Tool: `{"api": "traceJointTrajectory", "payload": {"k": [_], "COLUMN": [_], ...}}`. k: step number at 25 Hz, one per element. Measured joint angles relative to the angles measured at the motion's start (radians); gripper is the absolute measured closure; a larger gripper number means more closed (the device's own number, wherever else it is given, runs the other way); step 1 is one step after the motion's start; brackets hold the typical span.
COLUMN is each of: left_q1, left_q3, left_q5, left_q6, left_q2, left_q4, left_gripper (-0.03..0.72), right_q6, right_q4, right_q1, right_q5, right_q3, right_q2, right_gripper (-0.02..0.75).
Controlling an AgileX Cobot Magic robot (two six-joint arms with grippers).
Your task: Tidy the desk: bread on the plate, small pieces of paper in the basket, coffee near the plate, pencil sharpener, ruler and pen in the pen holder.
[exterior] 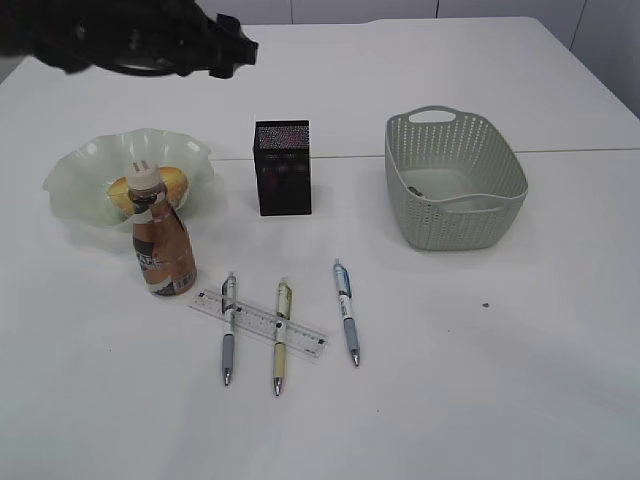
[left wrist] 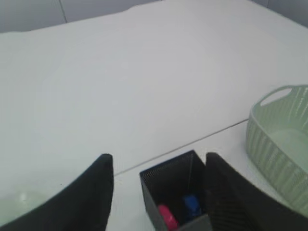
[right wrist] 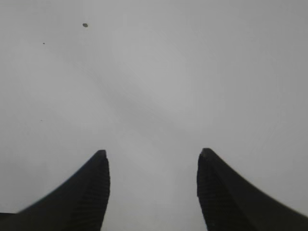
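Note:
My left gripper (exterior: 228,50) hangs open and empty high over the back left of the desk (exterior: 480,380). In the left wrist view it (left wrist: 159,156) looks down into the black mesh pen holder (left wrist: 175,192), where a small pink item (left wrist: 167,216) and a blue one (left wrist: 191,206) lie; whether either is the pencil sharpener I cannot tell. The pen holder (exterior: 283,168) stands mid-desk. The bread (exterior: 175,182) lies on the green plate (exterior: 80,170), with the coffee (exterior: 163,250) upright in front. The ruler (exterior: 260,323) lies across two pens (exterior: 228,330) (exterior: 281,335); a third pen (exterior: 346,312) lies apart. My right gripper (right wrist: 153,151) is open above bare desk.
The grey-green basket (exterior: 455,180) stands right of the pen holder with a brown paper scrap (exterior: 414,190) inside; its rim (left wrist: 279,139) shows in the left wrist view. A dark speck (exterior: 486,305) marks the desk in front of the basket.

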Motion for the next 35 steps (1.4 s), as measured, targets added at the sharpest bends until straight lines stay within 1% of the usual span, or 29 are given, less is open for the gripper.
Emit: {"api": "traceJointTrajectory", "payload": {"k": [3, 10, 11, 14, 15, 17, 19, 21, 25, 28, 32, 35], "left_q1": [-0.002, -0.002, -0.002, -0.002, -0.002, -0.002, -0.002, 0.002, 0.038, 0.090, 0.193, 0.266], "left_q3": [0.000, 0.000, 0.000, 0.000, 0.002, 0.024, 0.071, 0.125, 0.237, 0.309, 0.386, 0.421], "left_q5": [0.214, 0.713, 0.785, 0.972, 1.008, 1.046, 1.046, 1.046, 1.044, 1.044, 1.044, 1.044], "left_q6": [0.000, 0.015, 0.032, 0.152, 0.185, 0.217, 0.226, 0.228, 0.229, 0.229, 0.229, 0.226], "left_q2": [-0.099, -0.267, -0.281, -0.311, -0.320, -0.353, -0.385, -0.423, -0.502, -0.564, -0.643, -0.694], "left_q4": [-0.010, -0.023, -0.028, -0.081, -0.103, -0.128, -0.141, -0.158, -0.202, -0.232, -0.274, -0.291], "left_gripper": [0.280, 0.294, 0.300, 0.334, 0.351, 0.380, 0.398, 0.405, 0.407, 0.408, 0.408, 0.408], "right_q6": [0.000, 0.000, 0.000, 0.000, 0.000, 0.000, 0.000, 0.000, -0.004, -0.082, -0.208, -0.231], "right_q4": [-0.002, -0.002, -0.002, -0.002, -0.002, -0.002, -0.011, -0.025, -0.015, 0.060, 0.196, 0.237], "right_q1": [0.000, 0.000, 0.000, 0.000, 0.000, 0.000, 0.000, 0.000, 0.000, 0.000, 0.000, 0.000], "right_q5": [0.000, 0.012, 0.020, 0.031, 0.032, 0.032, 0.032, 0.032, 0.014, -0.031, -0.075, -0.075], "right_q3": [0.000, 0.000, 0.000, 0.000, 0.000, 0.000, 0.000, 0.000, 0.000, 0.000, 0.000, -0.008], "right_q2": [0.000, 0.000, 0.000, 0.000, 0.000, 0.000, 0.000, 0.000, 0.000, 0.000, 0.000, 0.034], "right_gripper": [0.311, 0.311, 0.311, 0.311, 0.311, 0.311, 0.311, 0.311, 0.311, 0.311, 0.311, 0.311]}}
